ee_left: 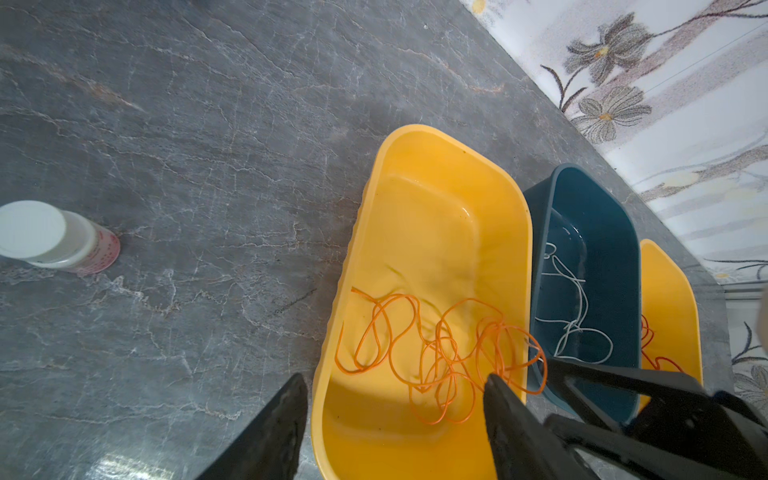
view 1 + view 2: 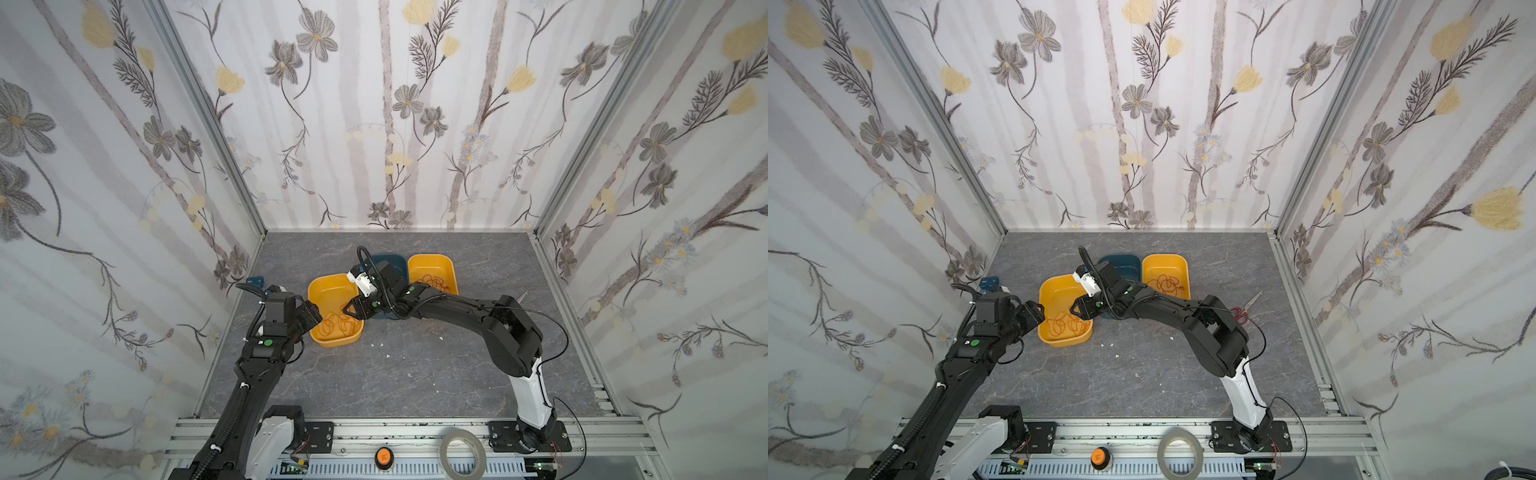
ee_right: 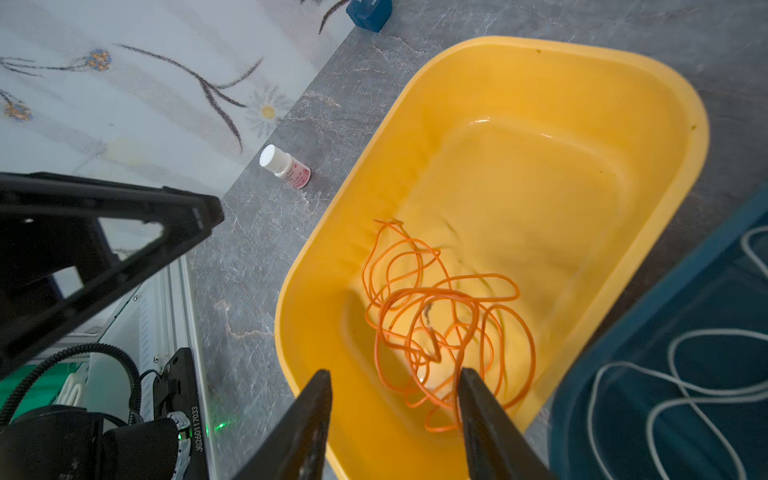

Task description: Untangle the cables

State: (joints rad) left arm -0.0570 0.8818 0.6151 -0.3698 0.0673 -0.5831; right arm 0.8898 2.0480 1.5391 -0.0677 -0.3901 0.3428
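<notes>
An orange cable [image 2: 338, 324] [image 2: 1063, 324] lies in loose loops in the near yellow tray [image 2: 332, 343] [image 1: 415, 133] [image 3: 540, 43]. My left gripper [image 2: 314, 316] [image 1: 395, 376] hangs open over that tray's left rim. My right gripper [image 2: 348, 309] [image 3: 395, 371] is open above the orange cable [image 3: 436, 324] [image 1: 436, 353], with its loops below and beside one finger. Neither gripper grips a strand. A white cable [image 1: 577, 316] [image 3: 685, 395] lies in the blue tray [image 1: 582, 170]. A third, orange-red cable [image 2: 434, 282] [image 2: 1167, 284] lies in the far yellow tray [image 2: 432, 257].
A white bottle [image 1: 54, 237] [image 3: 284, 164] lies on the grey table near the left wall, with a blue block [image 2: 255, 282] behind it. Red-handled scissors [image 2: 1246, 307] lie behind the right arm. A tape roll [image 2: 463, 453] and orange button [image 2: 383, 457] sit on the front rail.
</notes>
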